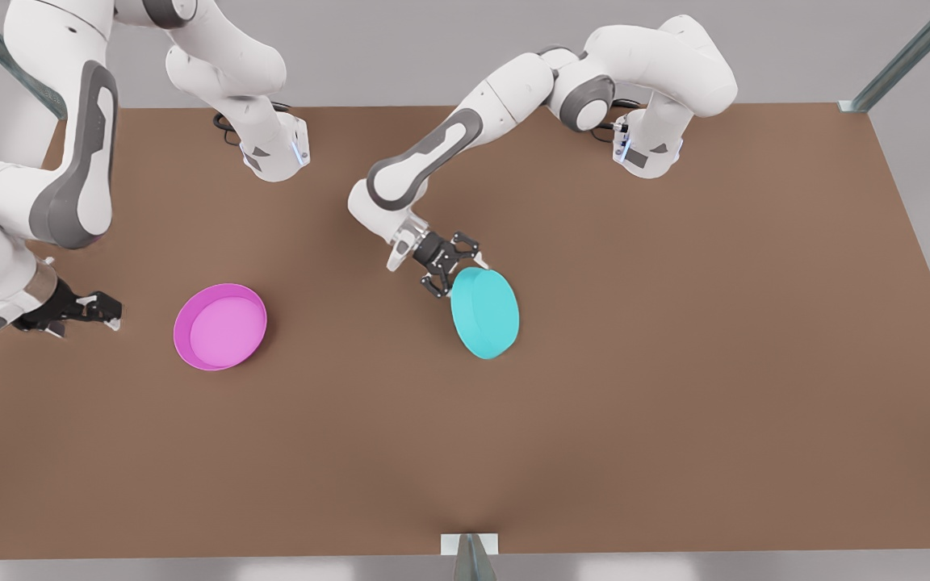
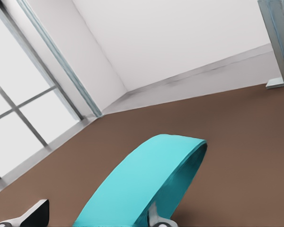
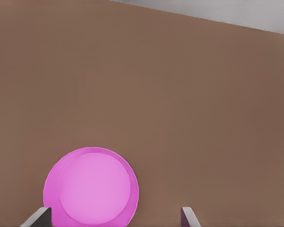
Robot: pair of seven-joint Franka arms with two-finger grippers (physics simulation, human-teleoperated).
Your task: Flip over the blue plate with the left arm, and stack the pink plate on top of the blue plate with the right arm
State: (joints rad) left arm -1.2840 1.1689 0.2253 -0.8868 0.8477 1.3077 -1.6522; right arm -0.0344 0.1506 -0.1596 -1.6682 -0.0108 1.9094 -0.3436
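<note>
1. At the far left of the front view, the right arm [image 1: 69, 186] reaches down over the brown bench [image 1: 675, 363], and its right end effector [image 1: 106, 311] hangs low beside the bench's left edge, pointing toward the pink plate.
2. The fingers [image 3: 38, 218] of the right end effector are spread wide with nothing between them; in the right wrist view their two tips frame the pink plate, which lies farther off and apart from them.
3. The pink plate [image 1: 220, 327] lies flat on the bench, open side up, its lighter inside showing. It is near the right end effector but not touching it, and well apart from the blue plate.
4. Right of centre, the left arm [image 1: 433, 153] stretches from its base at the far side of the bench down to the blue plate.
5. The left end effector [image 1: 453, 270] is open around the rim of the blue plate at the plate's upper left edge as the front view shows it.
6. The blue plate [image 1: 485, 313] is tilted steeply up on edge, its flat solid underside facing the front camera; whether its lower rim touches the bench I cannot tell. In the left wrist view the plate's rim [image 2: 142, 189] runs up between the fingers, and one pale fingertip [image 2: 156, 218] presses against it.
</note>
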